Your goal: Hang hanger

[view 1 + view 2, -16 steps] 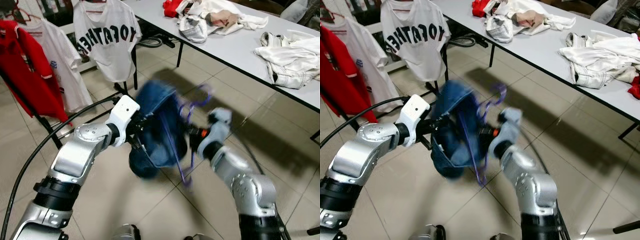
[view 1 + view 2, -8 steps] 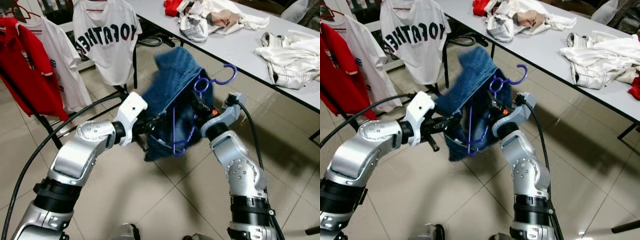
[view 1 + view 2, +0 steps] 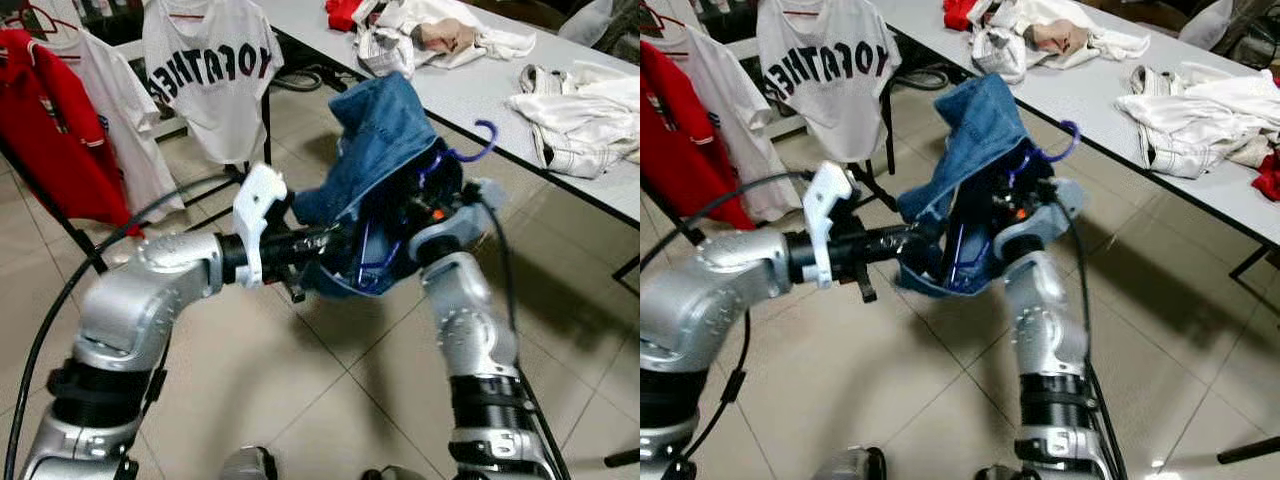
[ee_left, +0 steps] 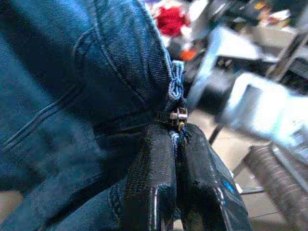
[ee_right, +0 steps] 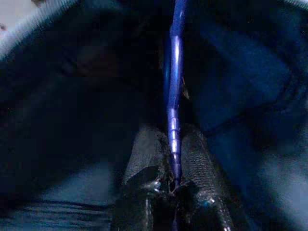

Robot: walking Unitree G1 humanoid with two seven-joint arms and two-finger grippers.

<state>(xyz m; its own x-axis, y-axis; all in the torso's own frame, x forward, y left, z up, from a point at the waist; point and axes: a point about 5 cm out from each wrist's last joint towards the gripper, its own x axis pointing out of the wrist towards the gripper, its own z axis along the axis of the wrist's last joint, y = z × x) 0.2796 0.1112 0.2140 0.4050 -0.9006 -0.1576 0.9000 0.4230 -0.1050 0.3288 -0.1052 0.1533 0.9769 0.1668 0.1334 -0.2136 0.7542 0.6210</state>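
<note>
Denim garment (image 3: 385,135), soft and limp, is draped over a purple hanger (image 3: 470,150) at frame centre in the left eye view, well apart from the surface (image 3: 480,95) at upper right. In the left wrist view, the left pincer (image 4: 179,144) is closed on the denim's zipper edge. In the right wrist view, the right pincer (image 5: 173,149) is clamped on the hanger's thin, stiff, probably slippery rod; a hold near the hook is judged best.

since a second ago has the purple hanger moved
Yes. The purple hanger, held by the right gripper inside the denim garment, has risen from low over the floor tiles toward the table edge, its hook now level with it.
</note>
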